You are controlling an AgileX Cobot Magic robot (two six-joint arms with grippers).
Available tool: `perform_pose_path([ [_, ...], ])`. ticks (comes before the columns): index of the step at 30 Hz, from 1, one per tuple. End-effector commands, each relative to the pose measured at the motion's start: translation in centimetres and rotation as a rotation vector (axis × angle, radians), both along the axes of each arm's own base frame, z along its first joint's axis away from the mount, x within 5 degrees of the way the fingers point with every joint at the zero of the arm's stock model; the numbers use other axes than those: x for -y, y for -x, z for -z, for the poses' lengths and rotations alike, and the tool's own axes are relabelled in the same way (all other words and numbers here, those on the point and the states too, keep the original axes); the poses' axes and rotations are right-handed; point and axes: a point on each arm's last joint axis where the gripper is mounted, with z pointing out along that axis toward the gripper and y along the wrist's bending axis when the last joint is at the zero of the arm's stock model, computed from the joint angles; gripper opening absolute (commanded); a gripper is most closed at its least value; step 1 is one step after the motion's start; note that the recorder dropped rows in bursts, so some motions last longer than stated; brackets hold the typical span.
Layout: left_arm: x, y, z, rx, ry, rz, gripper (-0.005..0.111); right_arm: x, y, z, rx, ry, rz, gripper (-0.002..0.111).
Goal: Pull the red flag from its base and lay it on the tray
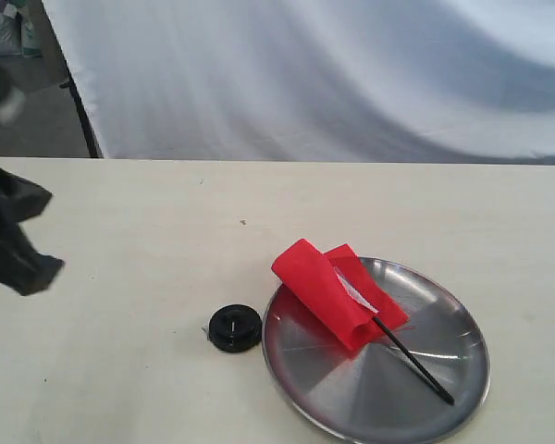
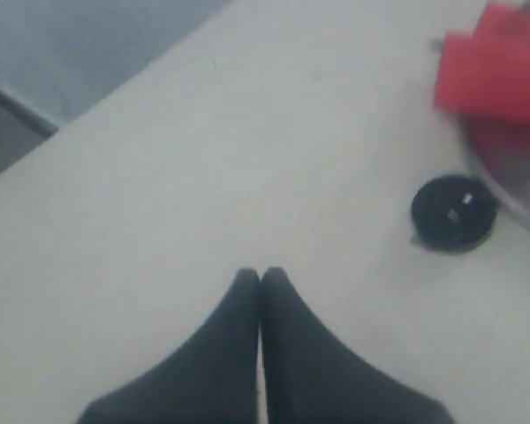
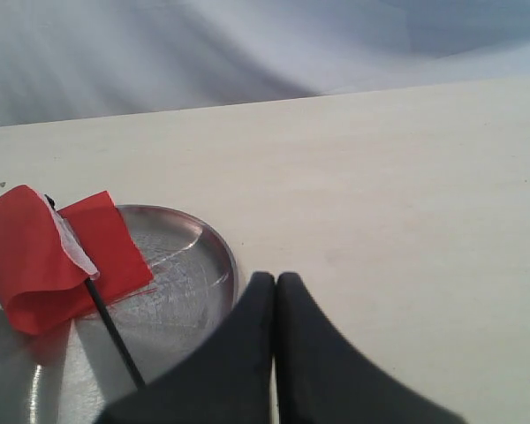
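Observation:
The red flag (image 1: 328,291) lies folded on the round steel tray (image 1: 444,407), its thin black stick (image 1: 416,363) pointing toward the tray's near right rim. The small black base (image 1: 235,326) sits on the table just left of the tray, apart from the flag. My left gripper (image 2: 261,276) is shut with nothing in it, over bare table well away from the base (image 2: 454,212). Its dark arm (image 1: 14,240) shows at the left edge. My right gripper (image 3: 276,281) is shut and empty, beside the tray (image 3: 208,256) where the flag (image 3: 35,252) rests.
A pale tabletop (image 1: 166,240) runs to a far edge backed by a white cloth sheet (image 1: 305,74). A dark stand leg (image 1: 83,120) and grey floor show at the back left.

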Motion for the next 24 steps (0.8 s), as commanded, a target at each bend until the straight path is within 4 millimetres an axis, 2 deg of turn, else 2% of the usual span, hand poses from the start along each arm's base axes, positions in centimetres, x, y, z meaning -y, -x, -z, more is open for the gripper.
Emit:
perform_pose_path([
  [1, -3.7, 8.3, -4.9, 0.236, 0.382, 0.076, 0.0, 0.0, 0.0, -0.1, 0.013, 0.005, 0.002, 0.0],
  [2, -5.1, 11.6, -5.8, 0.312, 0.513, 0.131, 0.0, 0.0, 0.0, -0.1, 0.013, 0.005, 0.002, 0.0],
  [4, -6.2, 14.1, -5.9, 0.372, 0.585, 0.185, 0.0, 0.0, 0.0, -0.1, 0.013, 0.005, 0.002, 0.0],
  [7, -7.7, 16.8, -5.6, 0.46, 0.642, 0.23, 0.0, 0.0, 0.0, -0.1, 0.013, 0.005, 0.002, 0.0],
  [9, -8.3, 17.7, -5.0, 0.491, 0.658, 0.235, 0.0, 0.0, 0.0, -0.1, 0.013, 0.005, 0.002, 0.0],
  [12, -8.2, 17.6, -3.2, 0.466, 0.651, 0.233, 0.0, 0.0, 0.0, -0.1, 0.013, 0.005, 0.002, 0.0],
  [17, -6.5, 15.4, 1.4, 0.353, 0.615, 0.223, 0.0, 0.0, 0.0, -0.1, 0.013, 0.005, 0.002, 0.0],
  [24, -5.3, 13.9, 5.3, 0.35, 0.645, 0.235, 0.0, 0.0, 0.0, -0.1, 0.013, 0.005, 0.002, 0.0],
])
